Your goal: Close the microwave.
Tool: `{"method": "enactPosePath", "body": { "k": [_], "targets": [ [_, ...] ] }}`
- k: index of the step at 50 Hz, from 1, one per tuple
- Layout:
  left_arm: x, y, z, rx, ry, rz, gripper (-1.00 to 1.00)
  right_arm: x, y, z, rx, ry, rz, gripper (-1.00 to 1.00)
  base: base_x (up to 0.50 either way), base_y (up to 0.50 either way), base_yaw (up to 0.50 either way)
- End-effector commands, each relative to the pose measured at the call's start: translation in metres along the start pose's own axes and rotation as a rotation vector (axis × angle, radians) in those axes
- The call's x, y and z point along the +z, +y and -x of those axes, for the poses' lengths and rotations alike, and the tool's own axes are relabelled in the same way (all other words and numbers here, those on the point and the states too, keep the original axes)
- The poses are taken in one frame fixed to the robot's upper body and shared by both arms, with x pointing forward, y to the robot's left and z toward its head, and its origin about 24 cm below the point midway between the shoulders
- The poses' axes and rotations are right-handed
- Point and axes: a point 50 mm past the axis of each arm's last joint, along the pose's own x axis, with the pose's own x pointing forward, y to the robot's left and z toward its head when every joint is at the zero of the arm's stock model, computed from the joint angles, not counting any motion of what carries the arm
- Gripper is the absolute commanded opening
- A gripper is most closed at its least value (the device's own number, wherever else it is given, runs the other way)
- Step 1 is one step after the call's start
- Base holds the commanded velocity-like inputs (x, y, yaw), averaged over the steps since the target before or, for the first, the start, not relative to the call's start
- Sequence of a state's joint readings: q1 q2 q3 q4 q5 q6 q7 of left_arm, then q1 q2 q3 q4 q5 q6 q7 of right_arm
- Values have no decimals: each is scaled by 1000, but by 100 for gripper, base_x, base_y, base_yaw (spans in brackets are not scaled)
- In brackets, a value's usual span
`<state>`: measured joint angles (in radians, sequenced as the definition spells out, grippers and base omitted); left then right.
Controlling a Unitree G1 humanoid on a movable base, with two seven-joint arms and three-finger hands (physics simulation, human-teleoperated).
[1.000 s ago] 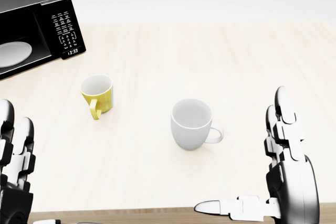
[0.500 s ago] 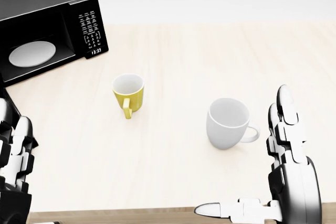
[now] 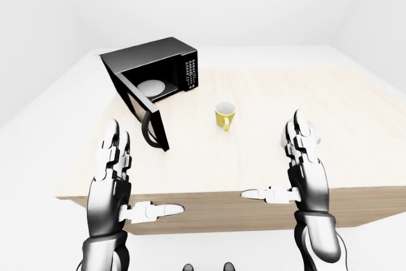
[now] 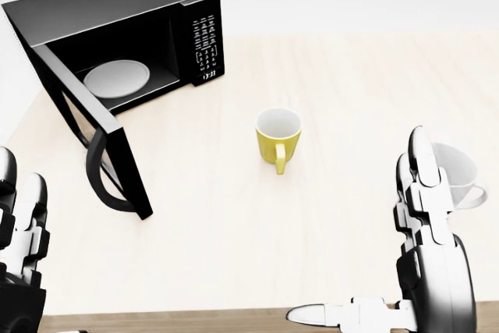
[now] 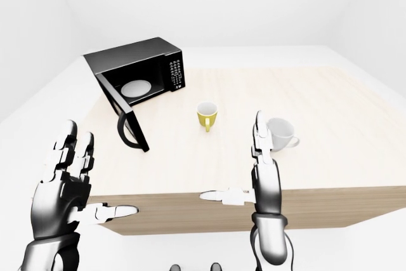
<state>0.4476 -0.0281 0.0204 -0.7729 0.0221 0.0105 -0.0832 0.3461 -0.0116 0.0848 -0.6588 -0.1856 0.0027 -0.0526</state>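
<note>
— As the head view is set against the two earlier ones, what is found to have changed?

— The whole picture is shifted to the right: the microwave (image 4: 117, 44), cut off at the left edge a second ago, is now shown whole, with its door (image 4: 97, 146) in full. The yellow mug (image 4: 278, 136) and the white mug (image 4: 456, 175) are carried rightward by the same amount, so the camera is judged to have moved, not the things. Neither hand is seen to have been shifted within the view.

— What is meant by that for the task?

— The door is now brought within view and, it is judged, nearer to reach; it is not yet touched, so closing is not begun.

— Where is the microwave placed, and how is it pointed?

— It is stood at the upper left of the wooden table (image 4: 351, 83), well apart from both mugs. Its long axis is run from upper left to right in the head view, its opening is turned toward the bottom of the view, and the door is swung wide out on its left hinge toward the table's near edge.

— And the hands?

— The left hand (image 3: 113, 179) and the right hand (image 3: 304, 169) are held up with fingers spread straight and thumbs out; nothing is grasped by either.
</note>
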Motion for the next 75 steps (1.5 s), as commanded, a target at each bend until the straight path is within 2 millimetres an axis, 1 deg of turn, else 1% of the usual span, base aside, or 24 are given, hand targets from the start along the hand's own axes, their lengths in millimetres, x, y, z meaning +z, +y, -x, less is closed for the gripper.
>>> {"method": "enactPosePath", "body": {
  "k": [1,48,75],
  "targets": [
    [0,0,0,0,0,0,100,0,1,0,2,-1,-1,100,0,50,0],
    [-1,0,0,0,7,-1,100,0,1,1,4,-3,-3,100,0,50,0],
    [-2,0,-1,-1,13,7,100,1,0,0,-14,-30,-6,100,0,0,0]
  ]
}}
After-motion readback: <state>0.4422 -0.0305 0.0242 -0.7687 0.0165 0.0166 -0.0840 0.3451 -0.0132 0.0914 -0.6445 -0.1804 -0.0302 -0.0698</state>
